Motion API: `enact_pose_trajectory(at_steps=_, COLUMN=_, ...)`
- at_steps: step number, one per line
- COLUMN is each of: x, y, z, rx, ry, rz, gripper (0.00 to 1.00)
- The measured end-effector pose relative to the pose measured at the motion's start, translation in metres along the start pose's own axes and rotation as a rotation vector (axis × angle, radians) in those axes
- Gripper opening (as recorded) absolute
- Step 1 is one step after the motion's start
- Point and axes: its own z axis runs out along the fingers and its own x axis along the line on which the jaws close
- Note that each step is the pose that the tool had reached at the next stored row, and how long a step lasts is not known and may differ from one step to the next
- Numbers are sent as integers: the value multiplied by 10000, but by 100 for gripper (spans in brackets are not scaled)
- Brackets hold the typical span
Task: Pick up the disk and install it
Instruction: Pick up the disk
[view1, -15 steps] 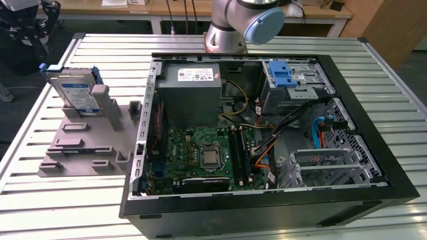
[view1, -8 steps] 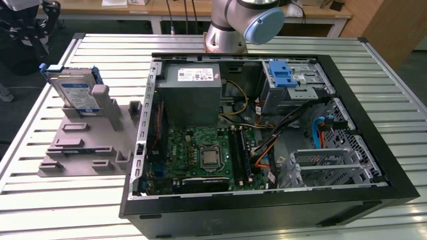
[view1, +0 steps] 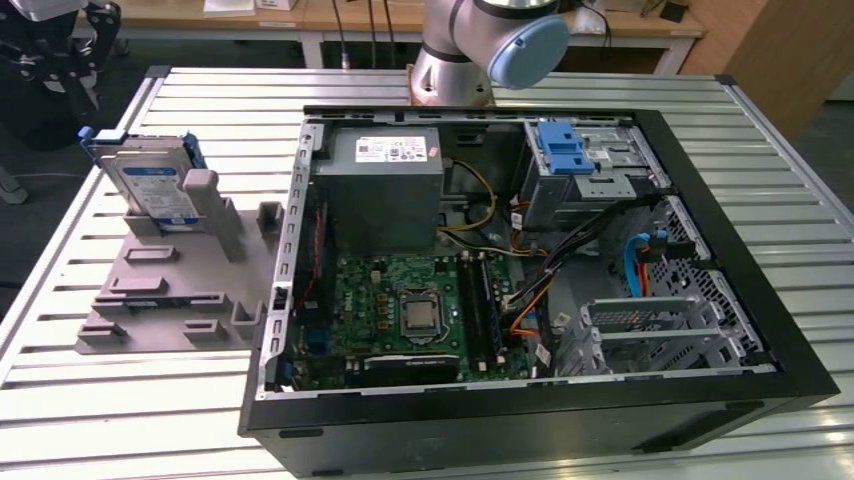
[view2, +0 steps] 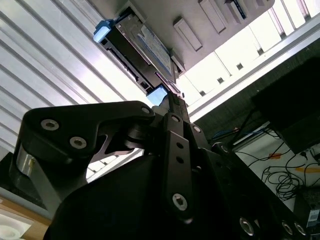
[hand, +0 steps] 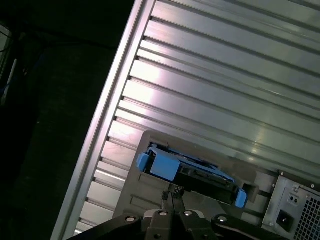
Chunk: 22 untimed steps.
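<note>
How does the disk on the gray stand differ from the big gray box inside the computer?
The disk stands on edge in a stand outside the case; the box sits inside it. The disk is thin and small; the box is bulky. The disk has a blue frame; the box is plain gray. Both carry a label.

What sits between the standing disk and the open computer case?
The grey holder the disk stands in: its upright posts and base lie there, seen in the exterior view.
</note>
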Motion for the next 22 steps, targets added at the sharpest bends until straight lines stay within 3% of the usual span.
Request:
enact_pose_trajectory(at_steps=15, x=1, y=0, z=3, rx=19, ry=40, rz=-1319, gripper=11)
enact_pose_trajectory(at_steps=22, x=1, y=0, z=3, rx=20, ry=42, rz=-1374, gripper=11)
